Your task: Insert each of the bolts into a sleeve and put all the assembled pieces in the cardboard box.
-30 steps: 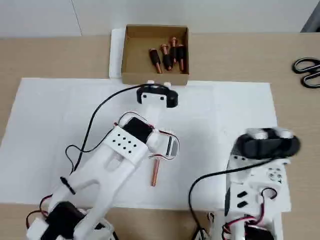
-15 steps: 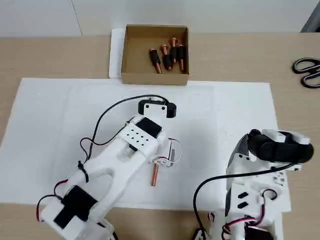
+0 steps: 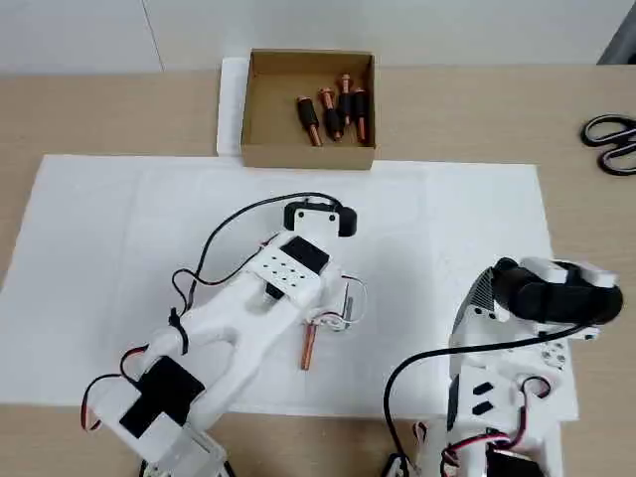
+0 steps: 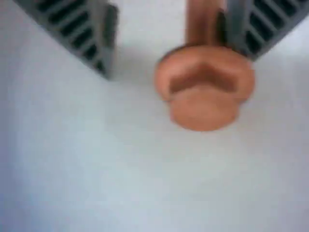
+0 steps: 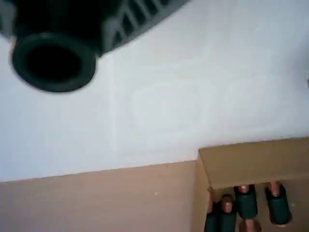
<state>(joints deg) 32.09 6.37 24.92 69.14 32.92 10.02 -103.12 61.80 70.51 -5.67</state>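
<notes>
A copper bolt (image 3: 308, 345) lies on the white sheet near the table's front. My left gripper (image 3: 324, 320) hangs right over its head end, open. In the left wrist view the bolt's head (image 4: 203, 89) sits between the two ribbed fingers (image 4: 89, 41), its shaft against one of them. My right gripper (image 5: 72, 19) is shut on a black sleeve (image 5: 53, 63), whose open end faces the camera. The right arm (image 3: 545, 290) stands raised at the front right. The cardboard box (image 3: 308, 156) at the back holds several assembled pieces (image 3: 333, 111); its wall (image 5: 251, 159) shows in the right wrist view too.
A large white paper sheet (image 3: 447, 219) covers the table's middle. Black scissors (image 3: 611, 142) lie at the far right edge. The left arm's black cable (image 3: 224, 234) loops above the sheet.
The left arm came down over the bolt. The right arm shifted a little to the right, then stayed still.
</notes>
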